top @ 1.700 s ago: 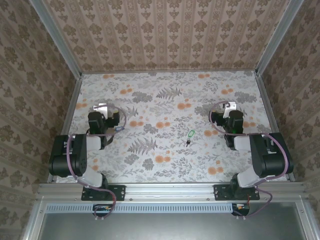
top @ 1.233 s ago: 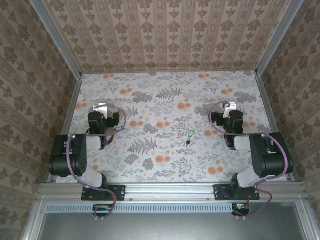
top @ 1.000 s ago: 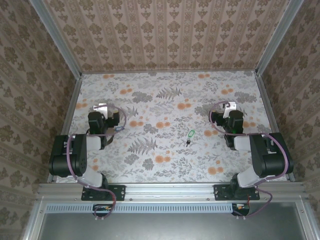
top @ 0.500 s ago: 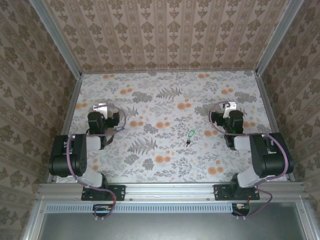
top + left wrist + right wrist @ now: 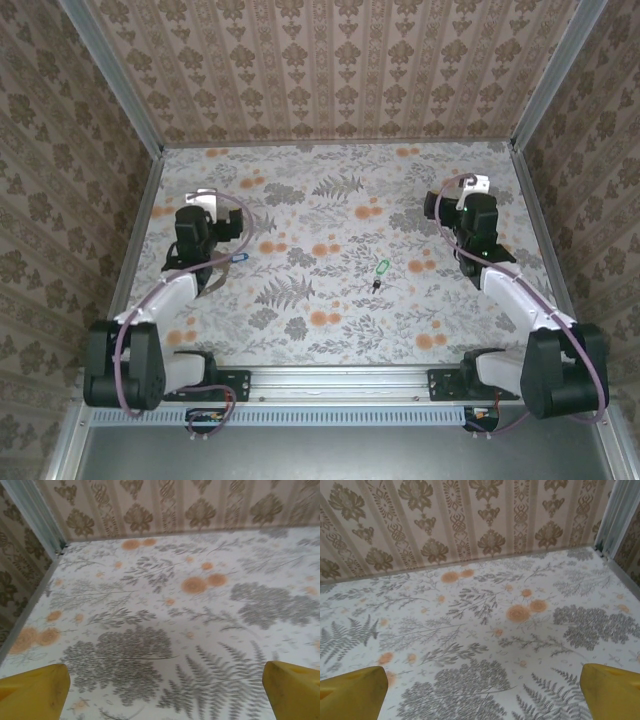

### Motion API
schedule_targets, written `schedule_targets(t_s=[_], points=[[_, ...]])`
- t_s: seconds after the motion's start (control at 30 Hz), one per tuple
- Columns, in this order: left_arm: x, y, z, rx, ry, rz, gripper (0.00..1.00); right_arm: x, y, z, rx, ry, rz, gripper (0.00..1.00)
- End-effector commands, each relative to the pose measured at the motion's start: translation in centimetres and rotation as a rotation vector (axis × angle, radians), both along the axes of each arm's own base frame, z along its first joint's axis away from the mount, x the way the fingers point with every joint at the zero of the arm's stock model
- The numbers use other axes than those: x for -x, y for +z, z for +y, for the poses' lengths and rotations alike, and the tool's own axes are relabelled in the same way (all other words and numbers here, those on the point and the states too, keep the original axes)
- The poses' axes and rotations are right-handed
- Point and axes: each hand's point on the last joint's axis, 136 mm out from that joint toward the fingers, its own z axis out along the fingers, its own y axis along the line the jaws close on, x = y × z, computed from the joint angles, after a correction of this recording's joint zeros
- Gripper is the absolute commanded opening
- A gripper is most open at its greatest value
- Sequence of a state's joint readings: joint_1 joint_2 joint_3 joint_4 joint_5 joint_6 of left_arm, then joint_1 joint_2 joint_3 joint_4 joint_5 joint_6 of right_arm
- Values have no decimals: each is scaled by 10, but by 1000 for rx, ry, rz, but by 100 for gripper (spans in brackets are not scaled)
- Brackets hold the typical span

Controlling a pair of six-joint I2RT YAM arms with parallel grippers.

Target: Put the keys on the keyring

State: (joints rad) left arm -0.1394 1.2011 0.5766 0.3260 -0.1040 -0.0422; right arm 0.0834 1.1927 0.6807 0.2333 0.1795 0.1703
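The keys (image 5: 379,273) lie loose on the floral bench (image 5: 330,200), a little right of centre in the overhead view. A hollow green loop (image 5: 381,267) sits just above a dark key (image 5: 375,285). Both are well apart from either arm, so nothing looks threaded yet. The left pincer (image 5: 162,690) is spread wide, its yellow tips at the lower corners of its wrist view with only bare bench between them. The right pincer (image 5: 482,692) is spread and empty in the same way, probably so it is ready for a first pick. Against the earlier overhead frames, both arms have unfolded. Their bulky joints have dropped to the lower corners, and the wrists sit slightly higher in the frame. The keys have not shifted.
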Motion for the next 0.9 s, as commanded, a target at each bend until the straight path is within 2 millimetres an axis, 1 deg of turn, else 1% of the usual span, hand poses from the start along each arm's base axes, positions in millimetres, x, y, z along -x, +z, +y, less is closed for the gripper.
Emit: schedule_targets(t_s=[0.0,0.07,0.13,0.23,0.3,0.37,0.4,0.43,0.47,0.57,0.63,0.7,0.77,0.87], points=[[21,-7,-1,155,71,104,100,18,-32,31,-36,74,217,100],[31,-9,8,203,152,190,100,20,-33,53,-29,142,256,100],[38,-12,10,230,169,294,100,21,-34,79,-50,236,284,100],[48,-27,9,299,178,426,100,26,-35,113,-59,337,311,100],[52,-42,0,312,149,486,100,25,-37,134,-95,405,313,100],[57,-67,-8,270,140,602,100,21,-45,152,-126,464,318,100],[58,-78,-8,250,156,647,100,18,-48,159,-146,488,324,100],[58,-84,-6,254,174,662,100,15,-60,166,-161,514,364,100],[58,-90,-3,278,195,663,100,14,-63,176,-178,552,376,100],[56,-103,9,380,246,682,100,18,-60,200,-178,642,372,100],[54,-111,11,419,250,709,100,23,-57,211,-145,682,366,100],[52,-117,7,441,239,738,100,26,-58,218,-122,708,365,100],[50,-122,1,465,222,753,100,27,-60,220,-122,718,368,100],[48,-131,-3,486,216,781,100,27,-56,220,-119,720,364,100]])
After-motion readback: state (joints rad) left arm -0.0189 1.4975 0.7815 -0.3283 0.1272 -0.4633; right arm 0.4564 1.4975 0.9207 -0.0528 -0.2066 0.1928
